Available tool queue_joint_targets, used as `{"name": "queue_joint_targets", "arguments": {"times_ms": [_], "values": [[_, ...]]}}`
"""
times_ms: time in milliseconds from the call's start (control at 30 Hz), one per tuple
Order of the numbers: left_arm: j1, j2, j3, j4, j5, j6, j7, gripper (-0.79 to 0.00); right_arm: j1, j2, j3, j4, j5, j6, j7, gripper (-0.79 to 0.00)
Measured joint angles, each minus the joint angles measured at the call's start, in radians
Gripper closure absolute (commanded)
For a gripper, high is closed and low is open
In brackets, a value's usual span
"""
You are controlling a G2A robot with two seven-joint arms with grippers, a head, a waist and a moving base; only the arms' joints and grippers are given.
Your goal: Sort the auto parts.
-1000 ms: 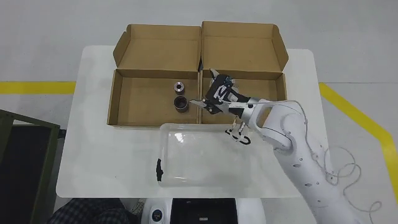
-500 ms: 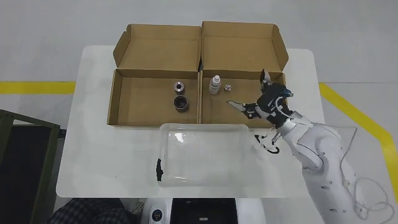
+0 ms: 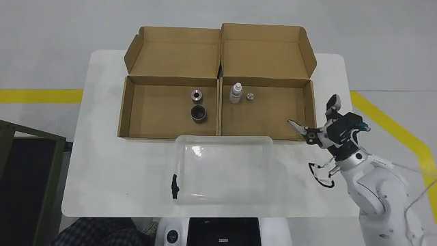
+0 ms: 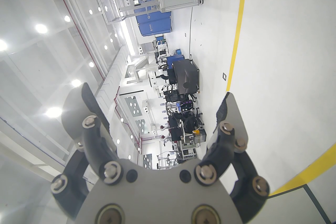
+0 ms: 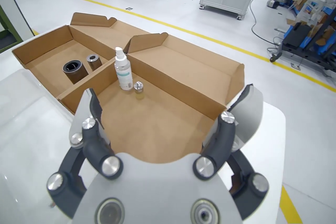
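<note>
Right gripper (image 5: 170, 92) has pulled back off the right box (image 3: 273, 117) to its corner, jaws spread, empty. Spray bottle (image 5: 122, 72) stands inside. Left gripper (image 4: 156, 90) spread too. Risk: returning low, it may clip the wall, toppling the bottle.

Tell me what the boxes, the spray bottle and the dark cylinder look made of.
Boxes: cardboard, matte brown, with folded flaps.
Spray bottle: clear plastic, glossy, see-through body under a white nozzle.
Dark cylinder: probably metal, dull dark brown outside with a hollow bore; coated plastic cannot be ruled out.
</note>
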Motion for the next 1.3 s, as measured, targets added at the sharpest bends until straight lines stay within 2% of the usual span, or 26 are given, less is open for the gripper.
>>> {"name": "queue_joint_targets", "arguments": {"times_ms": [200, 533, 1300], "values": [[0.000, 0.000, 0.000, 0.000, 0.000, 0.000, 0.000, -0.785, -0.085, 0.003, 0.060, -0.013, 0.001, 0.001, -0.056, -0.785], [0.000, 0.000, 0.000, 0.000, 0.000, 0.000, 0.000, -0.785, -0.169, 0.004, 0.140, 0.002, 0.008, 0.024, -0.143, -0.785], [0.000, 0.000, 0.000, 0.000, 0.000, 0.000, 0.000, -0.785, -0.179, 0.004, 0.155, 0.011, 0.010, 0.027, -0.159, -0.785]]}}
